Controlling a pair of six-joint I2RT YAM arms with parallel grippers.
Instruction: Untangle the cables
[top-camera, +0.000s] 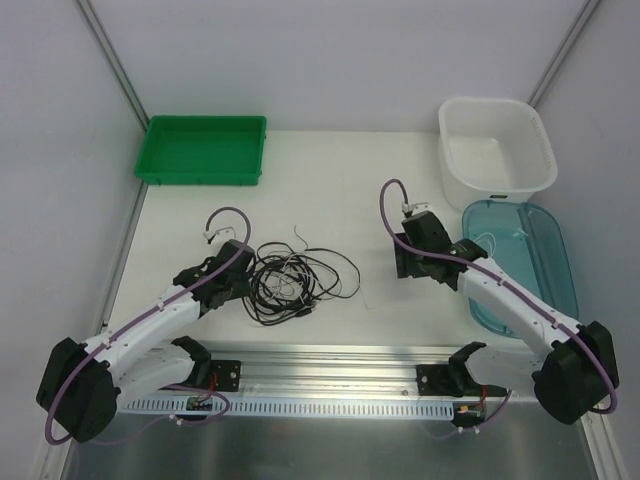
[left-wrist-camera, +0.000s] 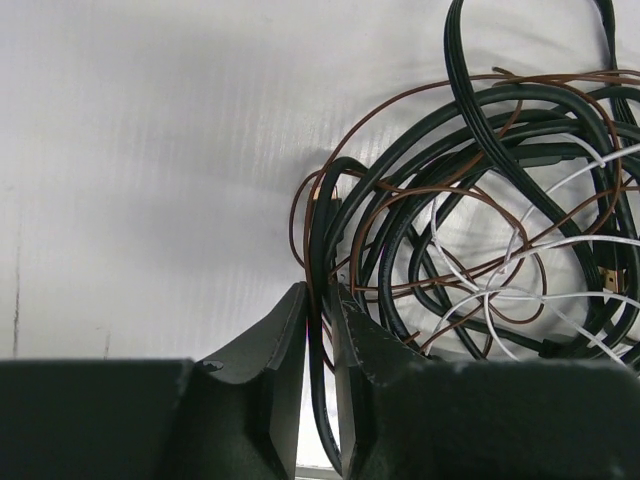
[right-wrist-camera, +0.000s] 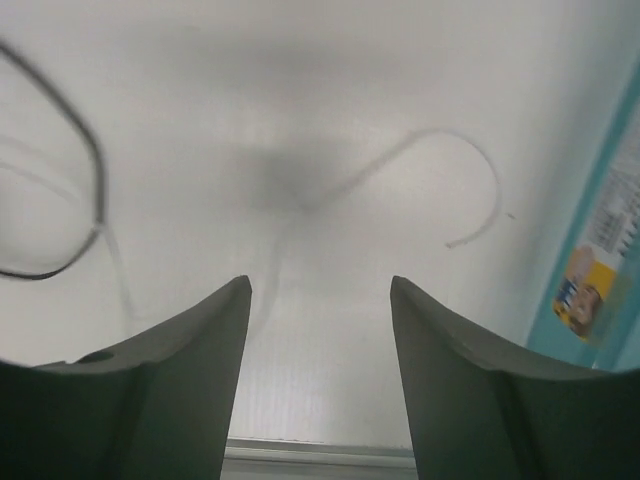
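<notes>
Counter (top-camera: 330, 200): white, with both arms reaching in from the near edge.
Cables (top-camera: 295, 282): lay in one loose tangle on the counter, left of centre and just beside the left arm's wrist; mostly black loops, with a thin brown one and a thin white one threaded through them. From the left wrist view the loops crossed over and under each other many times, and I could not follow any single cord from end to end.
Left pincer (left-wrist-camera: 320, 300): was down at the left edge of the tangle, its jaws drawn narrow with one black strand (left-wrist-camera: 320, 400) of the pile running up between them, pinched there.
Right pincer (right-wrist-camera: 320, 290): stood with its jaws wide apart and nothing between them, over bare counter to the right of the tangle and apart from it.
Pale strand (right-wrist-camera: 440, 132): a thin curved cord lay on the counter beyond the right pincer, too blurred to say more; a dark loop showed at the left edge of that same view.
Green tray (top-camera: 200, 150): sat at the far left of the counter.
White basket (top-camera: 497, 145): sat at the far right.
Blue tray (top-camera: 525, 262): lay just in front of the basket, beside the right arm.
</notes>
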